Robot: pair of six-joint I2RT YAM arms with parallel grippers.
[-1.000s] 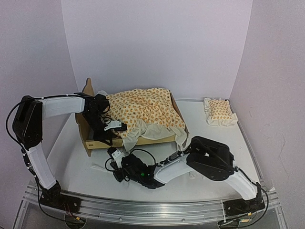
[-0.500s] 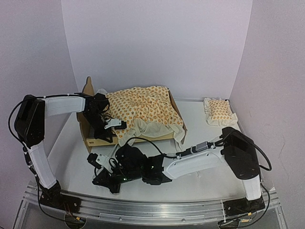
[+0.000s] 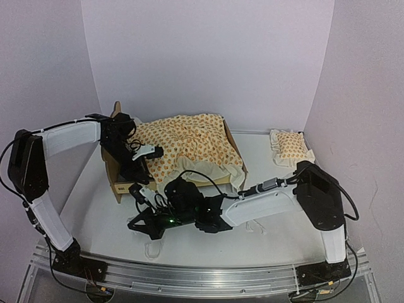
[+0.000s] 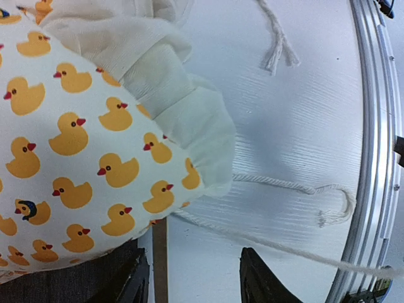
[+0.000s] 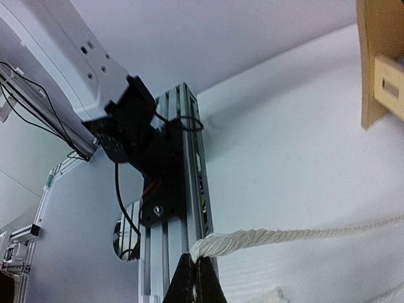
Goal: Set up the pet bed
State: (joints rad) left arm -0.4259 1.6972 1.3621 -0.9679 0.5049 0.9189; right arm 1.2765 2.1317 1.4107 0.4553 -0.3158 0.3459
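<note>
The pet bed (image 3: 112, 168), a light plywood frame, stands at the back left with a duck-print cushion (image 3: 189, 142) lying in it, its white ruffle hanging over the near rail. My left gripper (image 3: 141, 172) hovers open at the bed's near left corner. In the left wrist view its fingers (image 4: 260, 281) stand apart over the table, beside a thin wooden edge of the bed (image 4: 159, 259) and the cushion (image 4: 82, 145). My right gripper (image 3: 134, 225) reaches far left in front of the bed, shut on the end of a white cord (image 5: 284, 237).
A small matching pillow (image 3: 290, 148) lies at the back right by the wall. More white cord (image 4: 290, 186) trails loose on the table near the aluminium front rail (image 4: 372, 158). The left arm's base and rail (image 5: 183, 189) stand just beyond the right gripper.
My left gripper has opened and let go of the cushion's ruffle, drawing back a little. The right arm has stretched out to the left, carrying the cord end with it.
</note>
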